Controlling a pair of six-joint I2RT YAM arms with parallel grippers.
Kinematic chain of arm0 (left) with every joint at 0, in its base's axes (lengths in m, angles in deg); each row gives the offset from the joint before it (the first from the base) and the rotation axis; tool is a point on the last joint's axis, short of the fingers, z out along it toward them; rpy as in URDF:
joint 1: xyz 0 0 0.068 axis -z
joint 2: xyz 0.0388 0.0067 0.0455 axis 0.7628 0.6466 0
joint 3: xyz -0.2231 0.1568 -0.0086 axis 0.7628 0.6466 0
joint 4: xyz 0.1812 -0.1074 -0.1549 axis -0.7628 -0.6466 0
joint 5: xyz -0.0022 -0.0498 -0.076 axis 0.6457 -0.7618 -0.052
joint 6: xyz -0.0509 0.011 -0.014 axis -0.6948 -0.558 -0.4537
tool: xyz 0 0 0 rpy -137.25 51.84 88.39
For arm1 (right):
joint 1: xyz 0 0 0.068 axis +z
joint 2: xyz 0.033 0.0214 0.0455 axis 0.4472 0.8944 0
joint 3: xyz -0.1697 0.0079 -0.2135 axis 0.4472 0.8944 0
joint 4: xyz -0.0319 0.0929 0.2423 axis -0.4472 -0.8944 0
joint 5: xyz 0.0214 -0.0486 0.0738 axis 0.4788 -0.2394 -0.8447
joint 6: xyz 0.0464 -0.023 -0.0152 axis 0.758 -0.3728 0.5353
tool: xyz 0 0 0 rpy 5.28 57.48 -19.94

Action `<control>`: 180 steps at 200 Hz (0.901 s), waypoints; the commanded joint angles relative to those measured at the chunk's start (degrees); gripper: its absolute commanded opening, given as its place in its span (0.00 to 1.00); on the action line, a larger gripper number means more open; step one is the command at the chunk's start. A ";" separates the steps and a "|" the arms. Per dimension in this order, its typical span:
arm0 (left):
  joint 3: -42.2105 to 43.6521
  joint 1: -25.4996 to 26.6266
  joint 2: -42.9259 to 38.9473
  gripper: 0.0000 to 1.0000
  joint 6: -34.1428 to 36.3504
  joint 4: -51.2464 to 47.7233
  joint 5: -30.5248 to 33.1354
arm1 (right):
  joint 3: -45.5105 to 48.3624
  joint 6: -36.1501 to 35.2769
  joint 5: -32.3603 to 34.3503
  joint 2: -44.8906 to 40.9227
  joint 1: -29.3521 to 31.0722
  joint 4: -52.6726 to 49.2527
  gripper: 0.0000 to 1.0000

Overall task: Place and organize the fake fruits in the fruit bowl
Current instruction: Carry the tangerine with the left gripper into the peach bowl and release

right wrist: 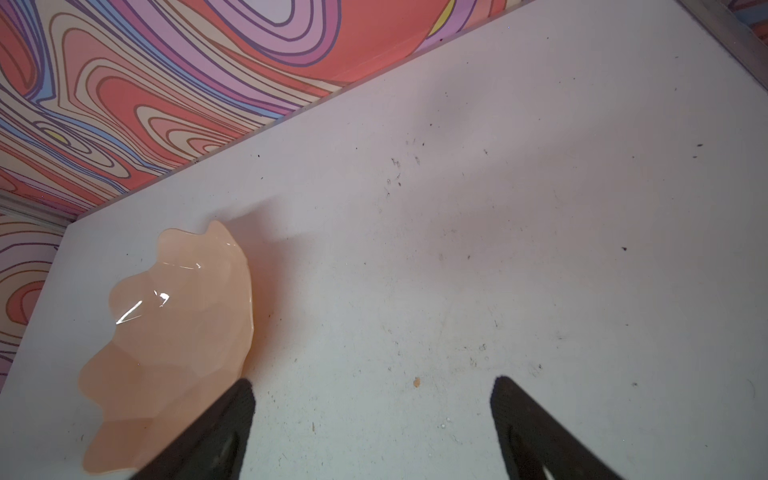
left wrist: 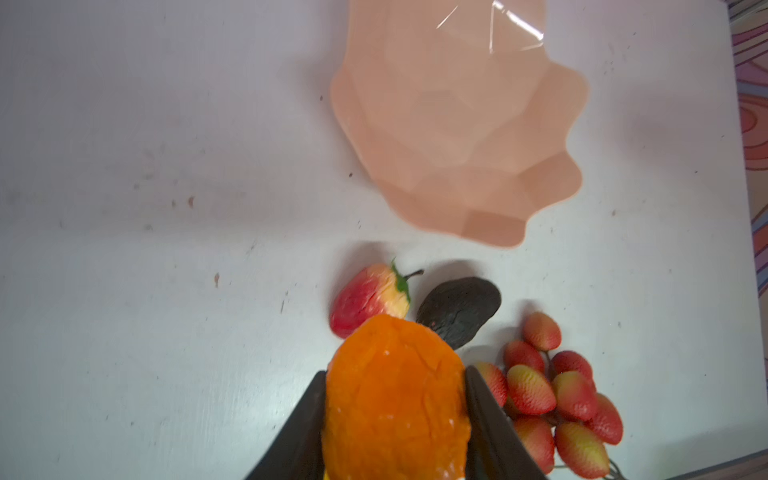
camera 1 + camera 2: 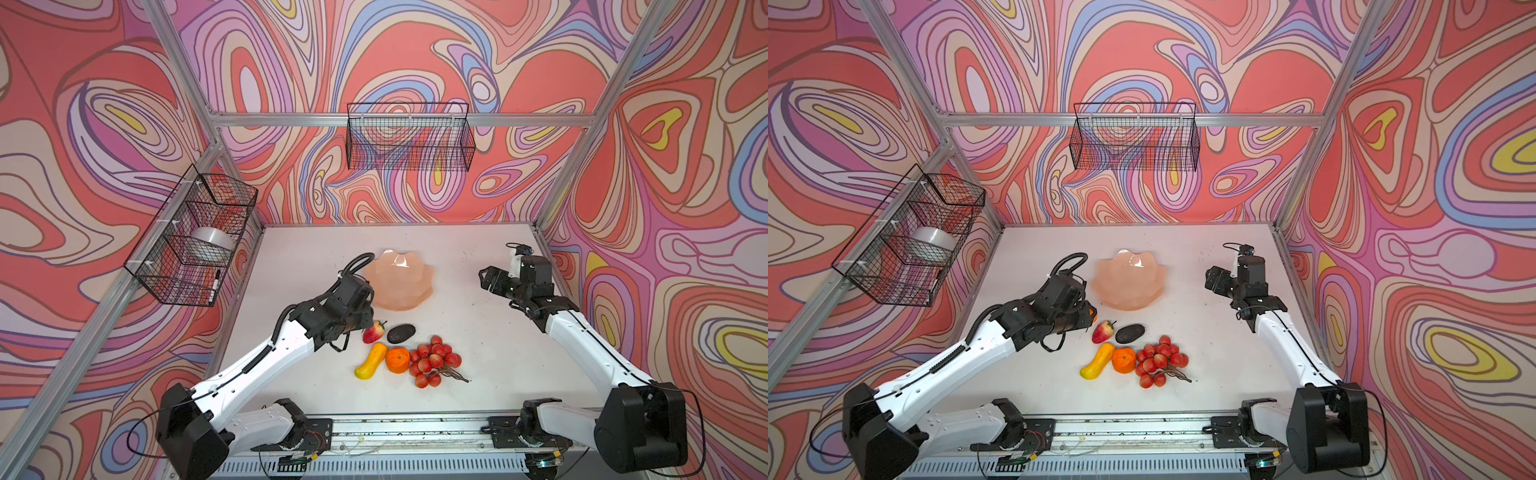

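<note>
Left jaws pinch a small orange, seemingly lifted; right jaws spread, holding nothing.

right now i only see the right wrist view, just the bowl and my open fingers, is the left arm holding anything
Observer: Yes, the left gripper is shut on an orange.
Operator: whats still on the table
Observer: The strawberry, avocado, yellow gourd, second orange and grapes, clustered in front of the bowl.
Operator: is my gripper near any of them
Observer: No, the right gripper hangs right of the bowl, well away from the cluster.
</note>
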 commanded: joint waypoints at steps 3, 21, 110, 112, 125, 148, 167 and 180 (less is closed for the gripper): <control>-8.57 -2.87 11.18 0.42 9.29 -1.08 -1.68 | -1.62 -0.83 1.29 -0.23 0.13 -2.38 0.93; -17.24 -5.09 20.23 0.42 11.99 -1.40 -3.29 | -1.68 -1.04 1.42 -1.38 0.10 -3.67 0.94; -44.98 -6.51 51.55 0.42 17.16 -6.26 -3.38 | -0.94 -2.05 3.27 -5.46 0.13 -8.71 0.93; -45.20 -6.51 51.94 0.42 17.09 -6.26 -3.39 | -1.02 -2.10 3.33 -5.50 0.11 -8.80 0.94; -46.39 -6.51 53.86 0.43 16.46 -5.87 -3.53 | -2.00 -2.45 3.45 -5.68 0.12 -9.63 0.93; -48.38 -6.51 56.90 0.44 15.31 -5.97 -5.13 | -3.48 -2.91 3.14 -5.95 0.14 -11.30 0.93; -48.37 -6.51 58.32 0.48 13.65 -6.02 -4.20 | -4.25 -2.91 2.31 -6.21 0.16 -12.33 0.93; -48.51 -6.51 58.82 0.55 13.00 -6.06 -4.10 | -4.69 -2.69 2.12 -6.30 0.15 -12.99 0.93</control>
